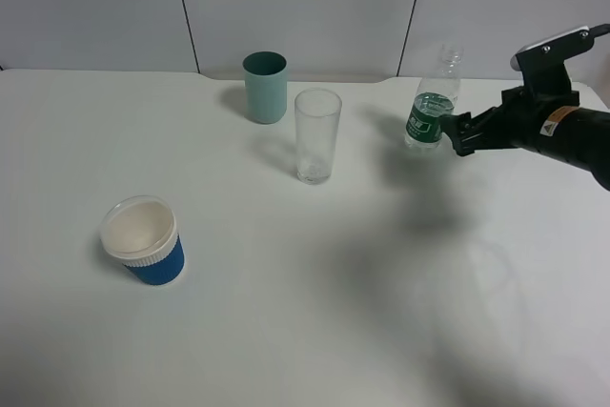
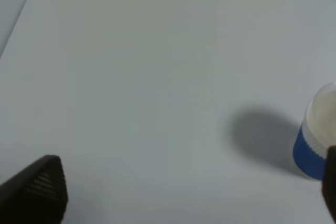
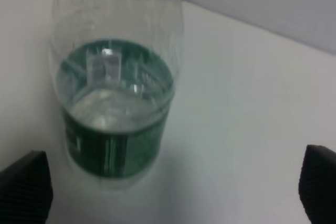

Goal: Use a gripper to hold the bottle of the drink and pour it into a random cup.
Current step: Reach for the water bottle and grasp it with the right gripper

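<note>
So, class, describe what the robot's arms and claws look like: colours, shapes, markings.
The right arm is dark grey to black and rounded, with a small orange-white sticker and a pale grey bracket on top. The right claw and left claw are black; their fingertips are blunt wedges with fine grid texture.

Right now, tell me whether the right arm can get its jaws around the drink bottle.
Probably yes. The right arm has its jaws open close by the bottle, which stands upright just ahead of them. Nothing lies between, and the clear glass stands apart.
</note>
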Action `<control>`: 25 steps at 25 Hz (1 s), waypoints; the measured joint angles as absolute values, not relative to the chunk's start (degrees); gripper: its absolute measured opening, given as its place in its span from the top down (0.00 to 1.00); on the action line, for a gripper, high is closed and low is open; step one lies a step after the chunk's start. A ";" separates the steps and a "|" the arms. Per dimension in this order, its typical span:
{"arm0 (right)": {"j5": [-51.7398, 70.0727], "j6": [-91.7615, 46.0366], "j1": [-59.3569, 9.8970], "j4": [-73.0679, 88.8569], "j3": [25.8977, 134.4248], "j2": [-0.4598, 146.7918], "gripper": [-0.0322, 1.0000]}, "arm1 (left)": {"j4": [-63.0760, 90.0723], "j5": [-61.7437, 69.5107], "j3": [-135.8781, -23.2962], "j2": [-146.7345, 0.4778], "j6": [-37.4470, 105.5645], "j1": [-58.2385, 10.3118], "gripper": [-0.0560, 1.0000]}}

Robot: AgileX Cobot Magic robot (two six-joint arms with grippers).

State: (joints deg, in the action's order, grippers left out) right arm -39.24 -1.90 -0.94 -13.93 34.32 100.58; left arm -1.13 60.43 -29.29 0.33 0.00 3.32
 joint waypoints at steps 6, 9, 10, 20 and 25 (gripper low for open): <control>-38.14 -0.38 -0.94 -15.43 38.73 104.28 0.07 | -1.13 60.43 -29.29 0.33 0.00 3.32 0.02; -38.08 -0.35 -0.94 -16.11 40.20 107.09 0.07 | -1.13 60.43 -29.29 0.33 0.00 3.32 0.02; -38.08 -0.35 -0.94 -16.52 40.90 107.89 0.07 | -1.13 60.43 -29.29 0.33 0.00 3.32 0.02; -42.43 0.00 -0.94 -22.35 46.38 115.56 0.07 | -1.13 60.43 -29.29 0.33 0.00 3.32 0.02; -48.94 1.29 -0.94 -25.48 46.69 117.43 0.07 | -1.13 60.43 -29.29 0.33 0.00 3.32 0.02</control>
